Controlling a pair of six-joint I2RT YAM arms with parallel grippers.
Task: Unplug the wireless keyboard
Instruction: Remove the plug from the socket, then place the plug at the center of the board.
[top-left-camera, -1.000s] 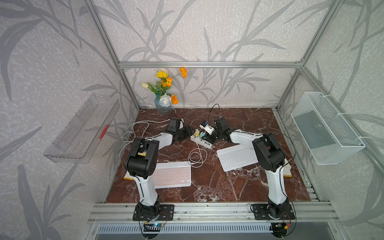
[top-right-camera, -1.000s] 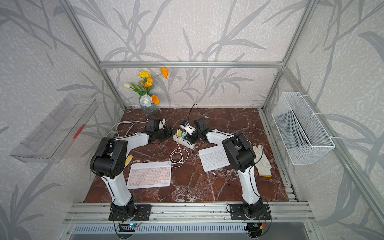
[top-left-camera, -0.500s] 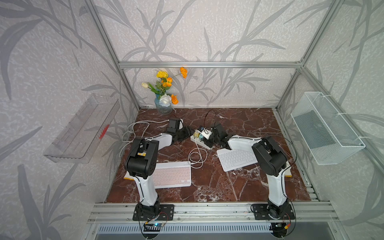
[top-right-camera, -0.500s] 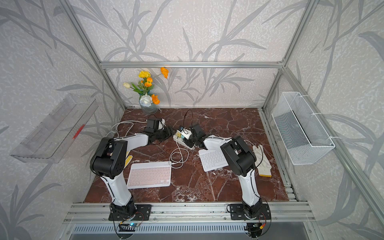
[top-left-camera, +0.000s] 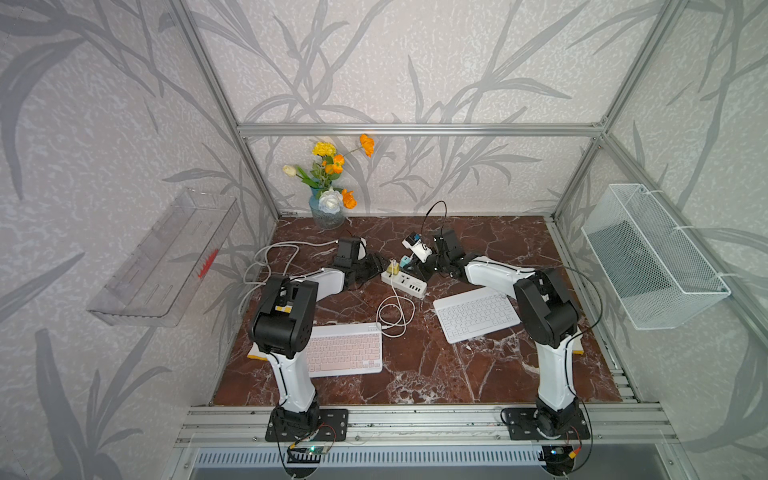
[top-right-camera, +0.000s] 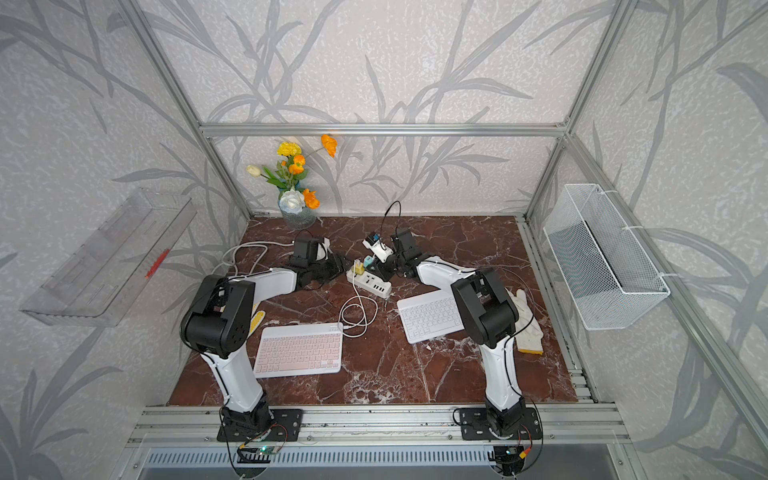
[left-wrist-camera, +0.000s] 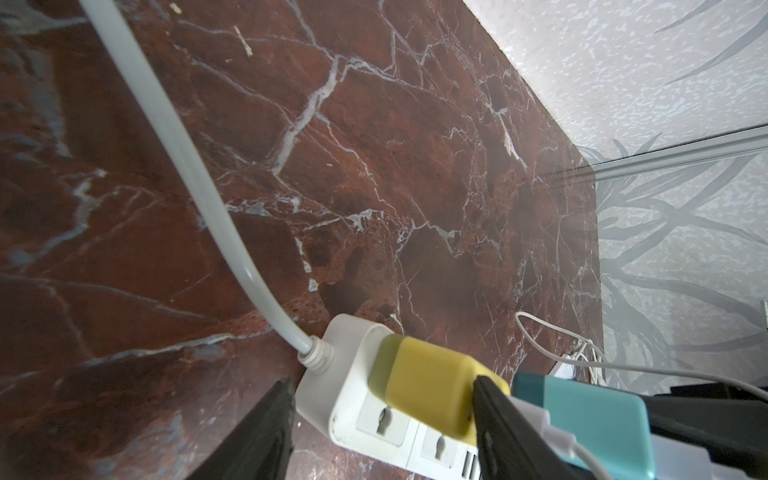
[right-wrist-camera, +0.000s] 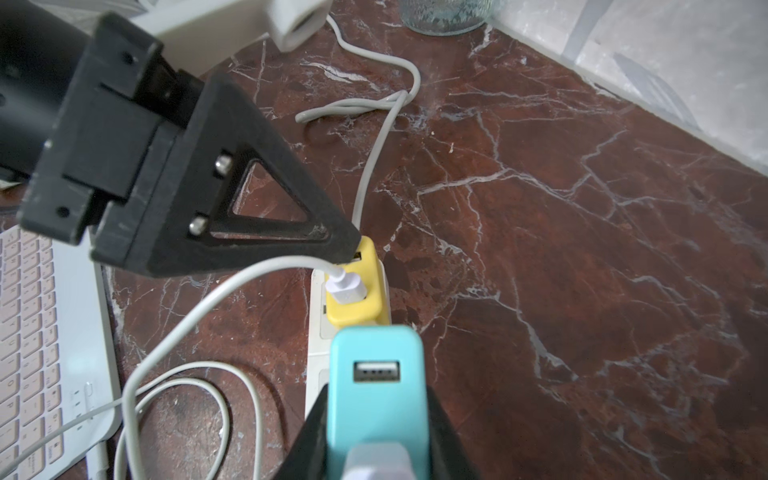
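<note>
On the power strip (right-wrist-camera: 318, 332), right gripper (right-wrist-camera: 376, 419) clamps the teal charger (right-wrist-camera: 376, 374).

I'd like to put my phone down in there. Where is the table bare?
Bare marble runs along the front edge, before the pink keyboard and white keyboard, and in the back right corner. It's crowded mid-table around the power strip, cable coil and both grippers.
</note>
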